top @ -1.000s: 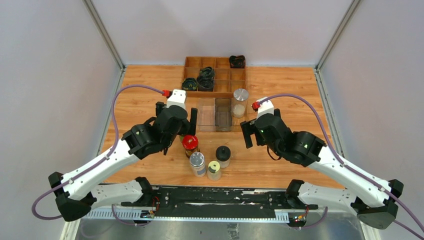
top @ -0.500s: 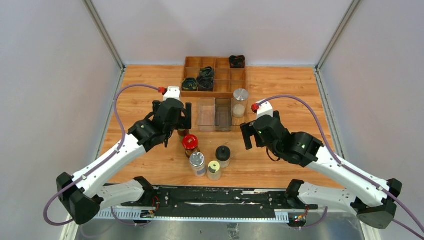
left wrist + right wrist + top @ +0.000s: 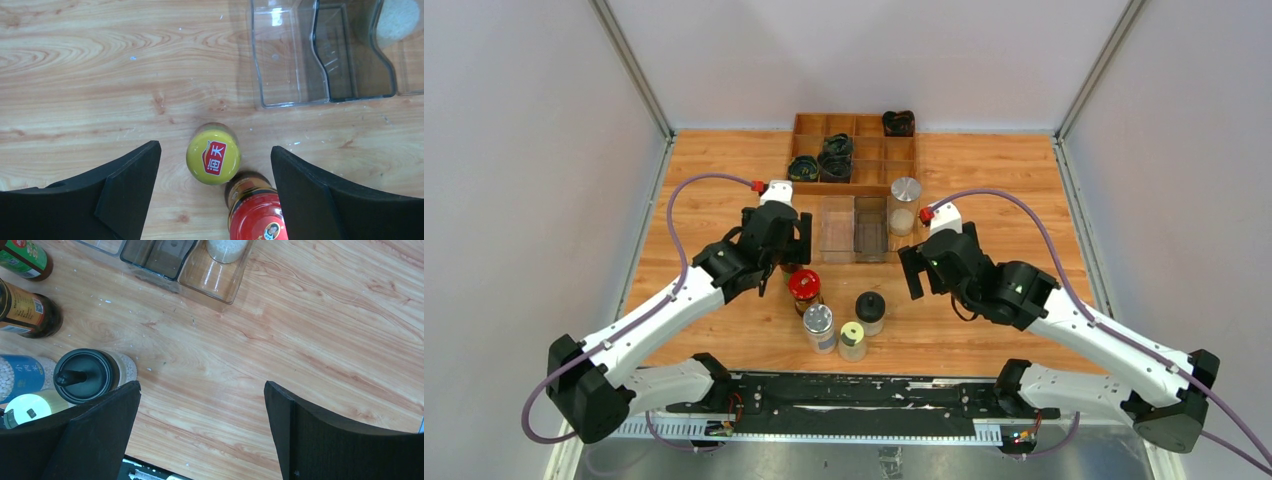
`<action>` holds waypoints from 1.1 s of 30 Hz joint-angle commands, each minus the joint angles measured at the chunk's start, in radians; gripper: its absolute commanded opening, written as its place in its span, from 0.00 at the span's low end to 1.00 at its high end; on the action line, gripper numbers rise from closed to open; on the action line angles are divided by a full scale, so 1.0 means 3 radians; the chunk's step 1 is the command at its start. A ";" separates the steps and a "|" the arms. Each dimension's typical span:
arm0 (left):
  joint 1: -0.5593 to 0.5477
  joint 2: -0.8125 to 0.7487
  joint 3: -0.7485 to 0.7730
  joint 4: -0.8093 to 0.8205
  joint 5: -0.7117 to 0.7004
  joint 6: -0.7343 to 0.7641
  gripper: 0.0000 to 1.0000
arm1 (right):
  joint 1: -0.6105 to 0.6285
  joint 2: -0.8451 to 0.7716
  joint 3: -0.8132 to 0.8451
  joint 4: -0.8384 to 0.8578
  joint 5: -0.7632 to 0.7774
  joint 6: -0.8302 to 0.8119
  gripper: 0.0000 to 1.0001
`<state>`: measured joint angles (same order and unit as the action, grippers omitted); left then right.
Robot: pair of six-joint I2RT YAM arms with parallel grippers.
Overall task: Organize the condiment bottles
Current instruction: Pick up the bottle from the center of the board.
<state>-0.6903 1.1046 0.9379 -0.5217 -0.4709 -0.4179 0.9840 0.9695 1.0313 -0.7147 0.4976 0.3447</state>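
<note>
One yellow-capped bottle (image 3: 213, 156) stands on the counter (image 3: 100, 60) left-front of the clear tray (image 3: 255, 60), between the left jaws, spread wide, which should descend straight, sparing the red-capped jar (image 3: 257, 215); right jaws likewise spread.

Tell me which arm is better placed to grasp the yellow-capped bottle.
Left. Its open jaws frame the yellow-capped bottle from above; the right jaws frame only tabletop, beside the black-capped jar.

yellow-green cap (image 3: 213, 156) w/ red "海天" mark, other lbls unreadable
</note>
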 commanded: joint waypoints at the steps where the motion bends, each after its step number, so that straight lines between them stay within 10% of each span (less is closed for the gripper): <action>1: 0.0022 -0.0016 -0.0103 0.0078 -0.0038 -0.0045 0.86 | 0.0050 0.0051 -0.0073 0.0047 0.0003 0.0029 1.00; 10: 0.0045 -0.0001 -0.0133 0.0176 -0.0031 -0.0018 0.49 | 0.0049 0.0146 -0.0100 0.0127 -0.0019 0.0014 1.00; 33: 0.0051 0.0124 0.0181 0.0040 0.0072 0.0054 0.28 | 0.0049 0.0208 -0.0112 0.0181 0.0033 -0.0063 1.00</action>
<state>-0.6819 1.1355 0.9245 -0.4881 -0.4587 -0.4149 0.9863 1.0241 1.0157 -0.6720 0.4908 0.3386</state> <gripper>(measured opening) 0.434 0.999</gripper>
